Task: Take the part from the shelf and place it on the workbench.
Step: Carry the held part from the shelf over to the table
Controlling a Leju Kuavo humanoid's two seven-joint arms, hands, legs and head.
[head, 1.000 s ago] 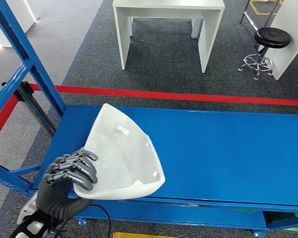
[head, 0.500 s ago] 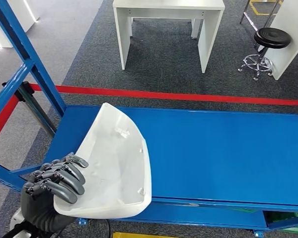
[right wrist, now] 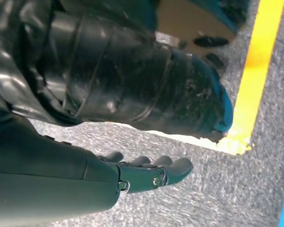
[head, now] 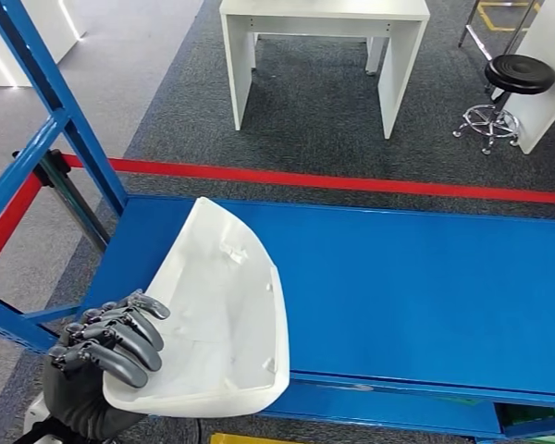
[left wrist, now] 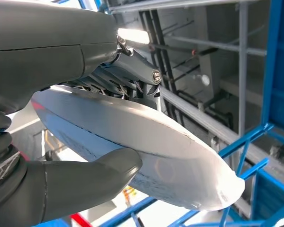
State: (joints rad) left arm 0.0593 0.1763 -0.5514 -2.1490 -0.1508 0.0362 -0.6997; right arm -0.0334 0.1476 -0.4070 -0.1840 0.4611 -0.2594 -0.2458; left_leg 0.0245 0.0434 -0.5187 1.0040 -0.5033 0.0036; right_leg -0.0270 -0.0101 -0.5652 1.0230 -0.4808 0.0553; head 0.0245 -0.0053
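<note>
Left hand (head: 100,365) grips the white part (head: 212,314) at its near corner; dark fingers (head: 125,338) curl over the rim onto the inner face. In the left wrist view the thumb (left wrist: 97,177) presses the other side, so the shell edge (left wrist: 140,151) is pinched between thumb and fingers. Grasp looks firm.

The part is a large curved white plastic shell, hollow side up. From the hand it stretches forward and to the right, over the front edge of the blue shelf (head: 435,287). Its far end looks low over the shelf deck; cannot tell whether it touches or is lifted clear.

Right hand (right wrist: 147,172) hangs by the robot's side over grey carpet near a yellow floor line (right wrist: 254,66). Its fingers are loosely extended and hold nothing.

Progress: grasp done, and the part seems to be partly drawn off the shelf toward the robot. Left: pull it fully clear, turn or walk to the worktop, set it down, release. White table (head: 324,46), well beyond the shelf from the hand, is probably the worktop, but that is a guess. Black stool (head: 515,79) stands right of it. Roughly the first third done, by my judgement.
</note>
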